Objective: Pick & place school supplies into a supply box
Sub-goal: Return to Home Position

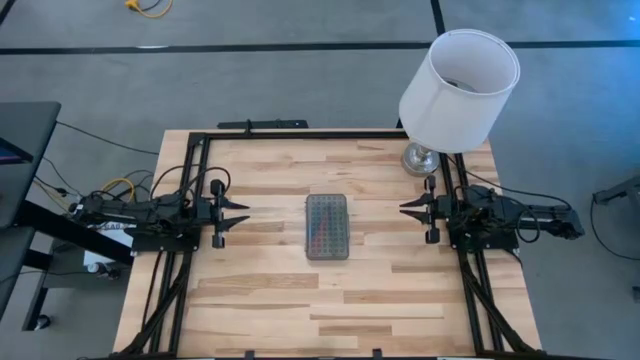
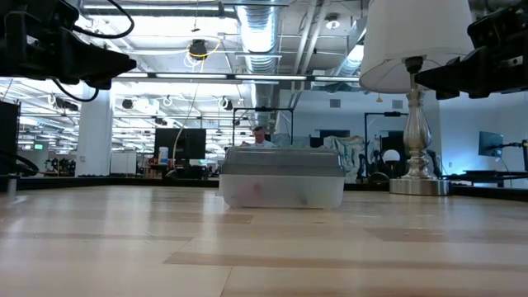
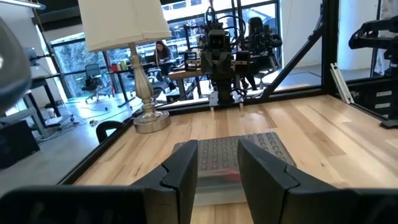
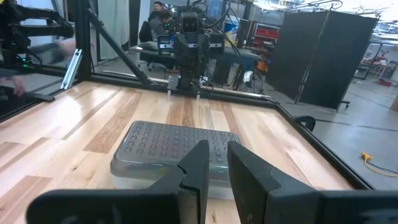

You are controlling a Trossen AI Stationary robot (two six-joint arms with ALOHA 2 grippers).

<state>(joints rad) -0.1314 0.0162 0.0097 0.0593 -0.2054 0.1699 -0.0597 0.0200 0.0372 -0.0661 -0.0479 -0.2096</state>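
Flanking closed supply box [image 1: 327,226], left gripper [image 1: 240,214] and right gripper [image 1: 405,212] slightly parted, lamp [image 1: 460,90] nearby

I look level across the pale wooden bench [image 2: 124,239]. The supply box [image 2: 280,177] sits mid-bench, its grey lid down on a clear base. Pink and green smudges inside may be pens, though they are too blurred to tell. Toward the bench's far right corner stands a silver lamp [image 2: 415,140] with a white shade. The dark left arm [image 2: 58,41] and right arm [image 2: 487,58] hang high at either side, well apart from the box.
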